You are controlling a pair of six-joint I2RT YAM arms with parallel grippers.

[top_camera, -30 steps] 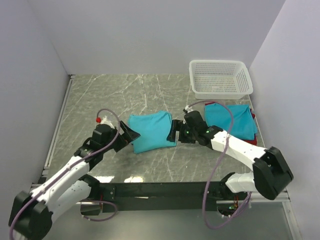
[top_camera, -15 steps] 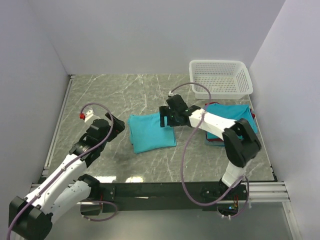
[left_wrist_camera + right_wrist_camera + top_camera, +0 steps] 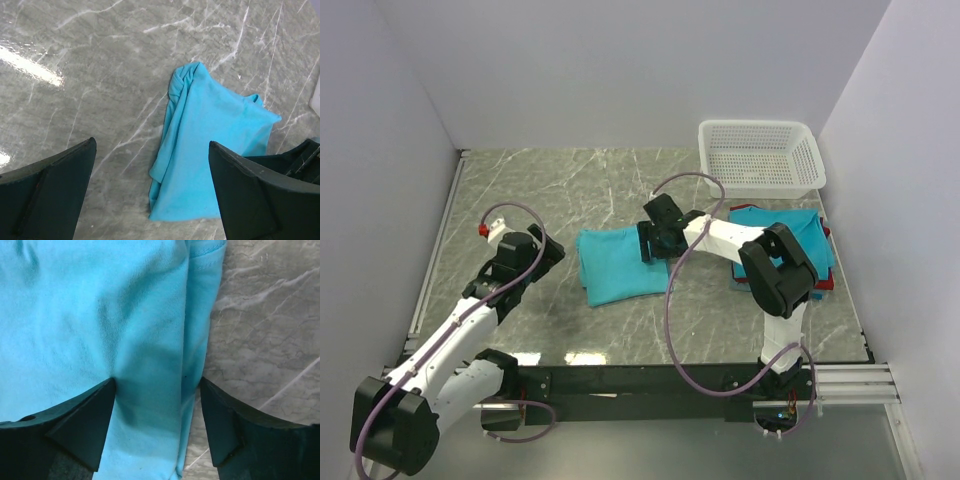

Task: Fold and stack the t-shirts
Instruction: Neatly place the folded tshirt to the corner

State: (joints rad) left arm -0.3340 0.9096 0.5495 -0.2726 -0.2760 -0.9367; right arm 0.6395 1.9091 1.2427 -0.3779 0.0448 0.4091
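A folded teal t-shirt (image 3: 620,262) lies flat on the marble table (image 3: 540,190), near its middle. My right gripper (image 3: 646,243) is down on the shirt's right edge. In the right wrist view its open fingers straddle the folded edge of the teal cloth (image 3: 100,315), the right gripper (image 3: 157,382) pressing close to it. My left gripper (image 3: 552,252) hangs open to the left of the shirt, apart from it. In the left wrist view the shirt (image 3: 215,130) lies ahead of the left gripper (image 3: 151,143). A stack of folded t-shirts (image 3: 790,235) sits at the right, teal on top, with a red edge (image 3: 827,232) showing.
A white mesh basket (image 3: 760,155) stands at the back right, just behind the stack. Grey walls close in the table on the left, back and right. The right arm's cable (image 3: 685,180) arches over the table behind the shirt.
The right arm has swung left from the shirt's near right side onto its right edge, jaws narrowing a little. The left arm has drawn back left, off the shirt's left corner.
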